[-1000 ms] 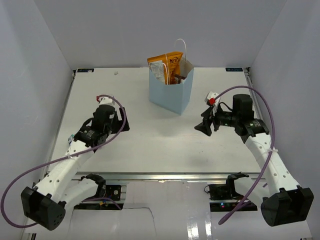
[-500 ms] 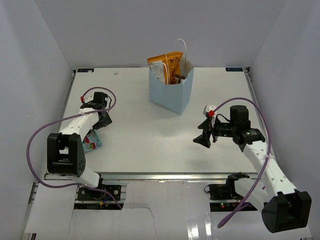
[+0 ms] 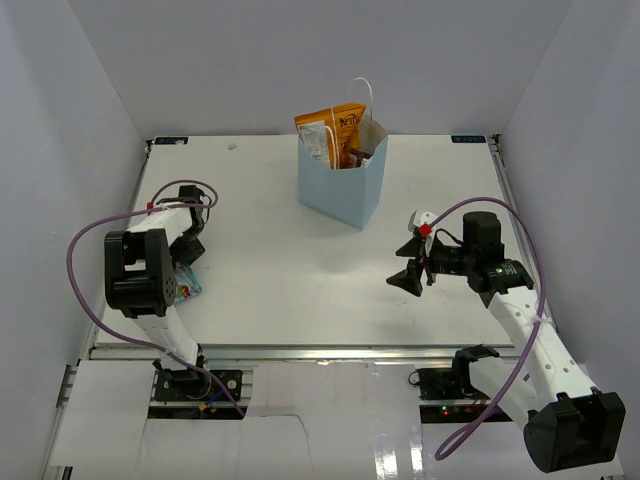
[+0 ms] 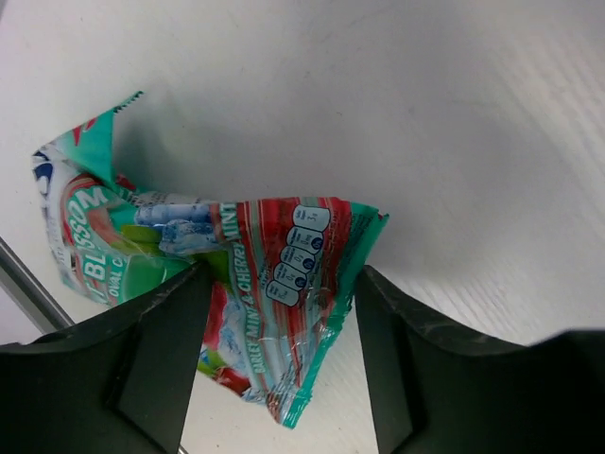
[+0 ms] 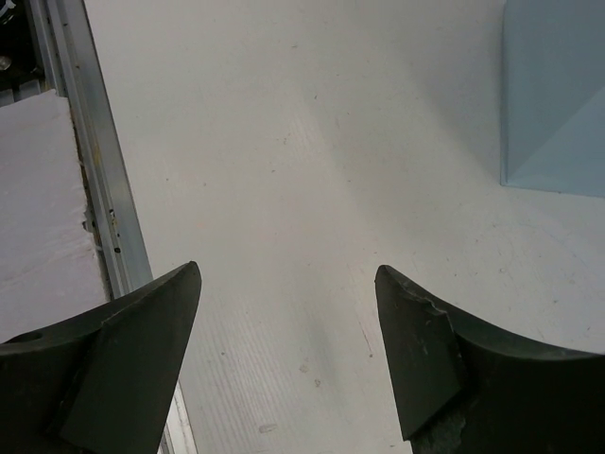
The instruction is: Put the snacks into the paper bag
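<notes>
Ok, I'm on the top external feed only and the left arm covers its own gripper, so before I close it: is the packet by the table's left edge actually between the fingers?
Observer: Yes. The left wrist view shows the green packet lying in the gap between the spread fingers of the left gripper, not clamped yet.
Operator: Flat or bunched?
Observer: Bunched. It is creased and folded over near its middle, with red and green print facing up.
Operator: Room on the edge side?
Observer: Little. One end of the packet lies close to the metal rail at the edge of the table.
</notes>
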Tool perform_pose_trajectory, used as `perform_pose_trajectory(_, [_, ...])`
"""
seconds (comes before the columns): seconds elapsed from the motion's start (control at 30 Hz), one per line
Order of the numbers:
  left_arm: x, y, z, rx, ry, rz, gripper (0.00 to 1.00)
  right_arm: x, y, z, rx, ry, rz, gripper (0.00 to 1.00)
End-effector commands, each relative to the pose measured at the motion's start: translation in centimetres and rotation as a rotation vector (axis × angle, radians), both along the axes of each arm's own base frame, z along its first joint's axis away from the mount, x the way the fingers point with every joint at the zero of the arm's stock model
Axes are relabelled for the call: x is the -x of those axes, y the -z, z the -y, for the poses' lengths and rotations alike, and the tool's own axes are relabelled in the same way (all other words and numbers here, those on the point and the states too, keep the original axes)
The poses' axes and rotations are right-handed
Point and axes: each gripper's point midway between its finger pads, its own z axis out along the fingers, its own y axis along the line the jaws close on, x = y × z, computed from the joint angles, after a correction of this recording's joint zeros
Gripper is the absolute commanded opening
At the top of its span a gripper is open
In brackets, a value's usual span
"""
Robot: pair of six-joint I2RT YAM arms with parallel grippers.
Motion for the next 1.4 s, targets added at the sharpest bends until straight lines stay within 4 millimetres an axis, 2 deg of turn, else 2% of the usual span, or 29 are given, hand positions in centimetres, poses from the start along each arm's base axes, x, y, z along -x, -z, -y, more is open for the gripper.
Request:
perform_pose_trajectory(0.0, [0.1, 1.0, 0.0, 0.064, -0.029, -0.016, 0.68, 0.2, -0.4, -0.2, -0.019, -0.02, 0.029, 0.8])
perform_pose_trajectory(0.1, [0.4, 1.9, 0.2, 0.094, -0.031, -0.032, 0.57, 0.2, -0.5, -0.2, -0.02, -0.02, 0.034, 0.8])
perform_pose_trajectory(0.13, [0.3, 1.9, 0.2, 0.1, -0.02, -0.031, 0.48, 0.2, -0.5, -0.2, -0.02, -0.02, 0.034, 0.8])
perform_pose_trajectory(0.2, [0.2, 1.8, 0.4, 0.12, -0.006, -0.022, 0.38, 0.2, -0.4, -0.2, -0.019, -0.02, 0.032, 0.8])
perform_pose_trajectory(0.27, [-0.3, 1.0, 0.8, 0.143, 0.039, 0.007, 0.19, 0.2, -0.5, -0.1, -0.02, -0.019, 0.034, 0.8])
perform_pose_trajectory(0.37, [-1.4, 0.2, 2.9, 0.257, 0.143, 0.073, 0.01, 0.2, -0.5, -0.1, -0.02, -0.02, 0.035, 0.8])
perform_pose_trajectory(0.4, [-2.4, -1.2, 4.4, 0.332, 0.198, 0.152, 0.0, 0.3, -0.6, -0.2, -0.025, -0.027, 0.04, 0.8])
perform_pose_trajectory(0.47, [-2.8, -2.1, 6.4, 0.428, 0.279, 0.216, 0.0, 0.6, -0.8, -0.3, -0.031, -0.04, 0.054, 0.8])
perform_pose_trajectory(0.5, [-3.5, -4.0, 7.6, 0.464, 0.366, 0.287, 0.0, 0.8, -1.0, -0.4, -0.04, -0.054, 0.063, 0.8])
perform_pose_trajectory(0.53, [-3.6, -4.9, 10.2, 0.59, 0.447, 0.329, 0.0, 1.0, -1.2, -0.5, -0.045, -0.062, 0.069, 0.8])
perform_pose_trajectory(0.57, [-3.4, -5.7, 11.8, 0.653, 0.512, 0.355, 0.0, 1.2, -1.4, -0.5, -0.047, -0.075, 0.094, 0.8])
perform_pose_trajectory(0.6, [-3.6, -7.6, 13.1, 0.69, 0.59, 0.42, 0.0, 1.6, -1.7, -0.7, -0.061, -0.1, 0.107, 0.8])
perform_pose_trajectory(0.67, [-2.9, -9.7, 16.6, 0.831, 0.713, 0.469, 0.0, 2.3, -2.1, -0.8, -0.063, -0.15, 0.181, 0.8])
perform_pose_trajectory(0.7, [-2.6, -10.5, 17.8, 0.867, 0.758, 0.486, 0.0, 3.3, -2.0, -0.9, -0.074, -0.194, 0.185, 0.8])
perform_pose_trajectory(0.73, [-2.0, -11.8, 19.1, 0.919, 0.807, 0.51, 0.0, 3.9, -2.2, -1.0, -0.077, -0.226, 0.22, 0.81])
perform_pose_trajectory(0.77, [-1.0, -12.2, 21.3, 0.961, 0.875, 0.495, 0.0, 4.2, -2.3, -1.0, -0.066, -0.277, 0.308, 0.81])
perform_pose_trajectory(0.8, [-0.5, -13.0, 22.4, 0.988, 0.91, 0.507, 0.0, 5.3, -1.9, -1.1, -0.079, -0.323, 0.311, 0.81])
perform_pose_trajectory(0.87, [1.3, -13.6, 25.3, 1.072, 0.999, 0.479, 0.0, 6.4, -2.0, -1.2, -0.082, -0.386, 0.405, 0.83])
perform_pose_trajectory(0.9, [2.0, -13.7, 26.3, 1.101, 1.026, 0.467, 0.0, 6.7, -2.5, -1.3, -0.08, -0.441, 0.529, 0.85])
perform_pose_trajectory(0.97, [4.1, -14.4, 28.7, 1.178, 1.113, 0.438, 0.0, 7.4, -2.9, -1.2, -0.064, -0.481, 0.625, 0.93])
perform_pose_trajectory(1.0, [4.9, -14.6, 29.5, 1.204, 1.148, 0.428, 0.0, 7.1, -3.3, -1.2, -0.049, -0.488, 0.687, 0.95])
perform_pose_trajectory(1.03, [6.0, -14.8, 30.1, 1.223, 1.192, 0.425, 0.0, 6.5, -4.6, -1.3, -0.04, -0.483, 0.754, 0.98])
perform_pose_trajectory(1.1, [8.1, -15.3, 31.6, 1.274, 1.278, 0.401, 0.0, 6.0, -5.9, -1.5, -0.033, -0.511, 0.818, 0.98])
perform_pose_trajectory(1.13, [9.1, -15.0, 31.9, 1.29, 1.293, 0.383, 0.0, 5.4, -7.1, -1.7, -0.034, -0.528, 0.823, 0.98])
perform_pose_trajectory(1.2, [11.2, -15.4, 32.9, 1.333, 1.376, 0.364, 0.0, 5.1, -7.6, -2.2, -0.029, -0.556, 0.792, 0.98])
perform_pose_trajectory(1.27, [13.2, -15.7, 33.8, 1.375, 1.447, 0.346, 0.0, 4.6, -7.6, -3.7, 0.014, -0.615, 0.759, 0.98])
perform_pose_trajectory(1.3, [14.0, -15.8, 34.1, 1.394, 1.472, 0.337, 0.0, 5.6, -6.8, -5.5, 0.014, -0.696, 0.719, 0.98])
perform_pose_trajectory(1.33, [15.0, -15.8, 34.7, 1.411, 1.509, 0.319, 0.0, 5.8, -6.3, -6.2, 0.036, -0.711, 0.674, 0.98])
perform_pose_trajectory(1.37, [15.6, -16.2, 35.1, 1.418, 1.542, 0.324, 0.0, 5.3, -5.5, -7.0, 0.084, -0.712, 0.683, 0.98])
